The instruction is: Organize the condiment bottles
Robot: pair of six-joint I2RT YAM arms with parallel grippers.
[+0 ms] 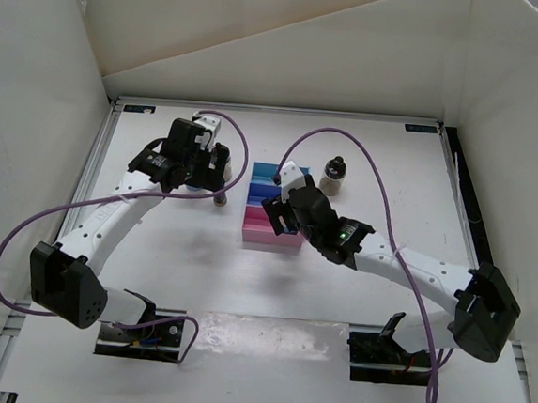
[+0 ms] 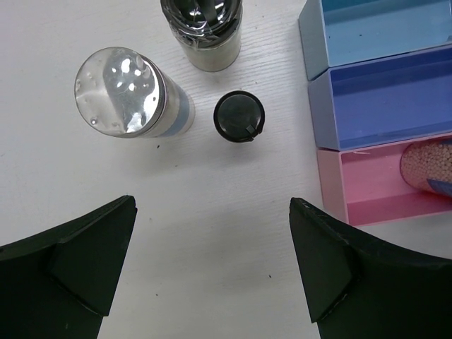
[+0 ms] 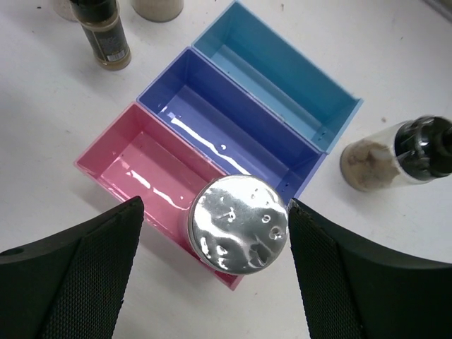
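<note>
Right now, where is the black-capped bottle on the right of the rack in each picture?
Top external: the black-capped bottle is upper middle, just right of the rack's light-blue end.
Left wrist: not in it; the black cap there is a different bottle.
Right wrist: at the right edge, beside the rack.
Shared landmark: the pink, purple and light-blue rack, in all three.
</note>
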